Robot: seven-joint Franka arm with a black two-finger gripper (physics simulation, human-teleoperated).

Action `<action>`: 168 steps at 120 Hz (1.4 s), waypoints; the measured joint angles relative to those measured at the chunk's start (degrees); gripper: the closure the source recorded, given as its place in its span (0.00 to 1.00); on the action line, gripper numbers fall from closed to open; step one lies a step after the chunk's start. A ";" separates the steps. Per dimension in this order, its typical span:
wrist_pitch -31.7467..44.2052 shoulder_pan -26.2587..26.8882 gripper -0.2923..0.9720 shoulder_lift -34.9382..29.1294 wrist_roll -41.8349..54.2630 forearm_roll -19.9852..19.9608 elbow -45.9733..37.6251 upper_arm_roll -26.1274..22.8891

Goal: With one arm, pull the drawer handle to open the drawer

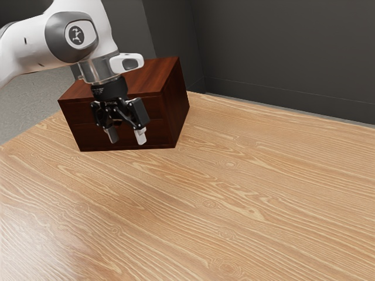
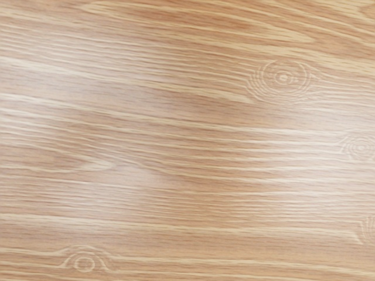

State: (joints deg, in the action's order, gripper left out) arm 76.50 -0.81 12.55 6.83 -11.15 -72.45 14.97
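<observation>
A dark reddish-brown wooden drawer box (image 1: 158, 88) stands on the light wooden table (image 1: 234, 187) toward the exterior view's upper left. A seam runs across its front face; the handle is hidden behind my hand. My gripper (image 1: 126, 137) hangs in front of that face, fingers pointing down and spread apart with nothing between them. One fingertip (image 1: 140, 139) is pale, the other fingertip (image 1: 112, 137) grey. In the wrist view I look down on bare wood grain of the table (image 2: 187, 140).
Dark grey walls (image 1: 281, 47) rise behind the table's far edge. A grey floor (image 1: 29, 99) lies beyond the table at the exterior view's left. Broad open tabletop stretches toward the exterior view's right and front.
</observation>
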 joint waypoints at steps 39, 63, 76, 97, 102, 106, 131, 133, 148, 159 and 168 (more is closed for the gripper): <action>0.05 0.08 0.23 -0.05 0.03 0.22 0.01 -0.02; 1.13 0.11 0.23 -7.69 2.35 0.24 1.11 -0.35; 3.11 -2.57 0.23 -16.74 15.14 -1.82 0.57 -2.18; 5.25 -9.22 0.23 -16.90 32.96 12.92 -6.47 -2.94; 5.58 -10.71 0.23 -16.72 36.49 14.87 -6.60 -2.93; 5.76 -11.54 0.23 -16.65 39.14 16.03 -6.64 -2.93; 6.98 -11.85 0.23 -15.37 51.32 17.26 -6.69 -2.32; 7.27 -11.99 0.23 -14.83 51.90 17.24 -6.67 -2.32; 9.33 -13.29 0.23 -8.60 54.69 16.17 -5.26 -2.30; 10.28 -13.35 0.23 -4.51 56.11 14.64 -4.98 -2.38; 10.82 -14.65 0.23 -1.24 57.14 13.30 -4.94 -2.47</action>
State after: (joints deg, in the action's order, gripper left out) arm 87.31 -15.46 11.31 63.97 2.15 -77.39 12.49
